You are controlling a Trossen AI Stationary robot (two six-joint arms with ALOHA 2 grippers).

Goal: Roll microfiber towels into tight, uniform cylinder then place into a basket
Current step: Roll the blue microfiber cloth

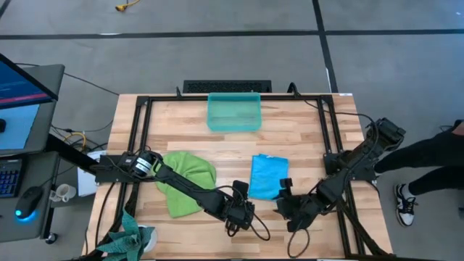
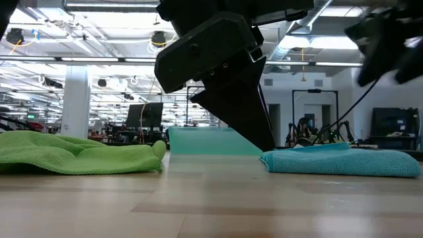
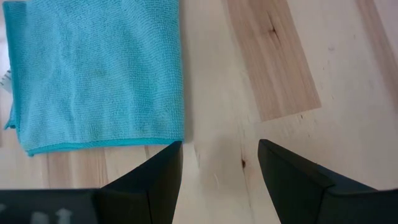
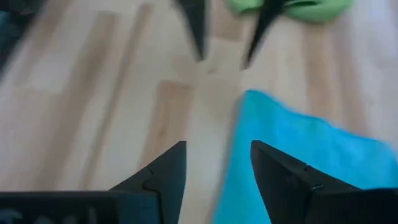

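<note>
Flanking blue towel (image 1: 268,176), left gripper (image 3: 219,163) and right gripper (image 4: 217,163) spread, holding nothing, basket (image 2: 211,140) half hidden.

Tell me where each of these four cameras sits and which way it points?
High view: overhead, facing straight down on the table, both arms, the blue towel, green towel and basket.
Low view: at tabletop height, looking level across into the room; a dark arm comes down from above.
Left wrist view: on the left arm, looking past the open left pincer at wood and blue towel.
Right wrist view: on the right arm, past the open right pincer.
Shared: every view shows the blue towel.
</note>
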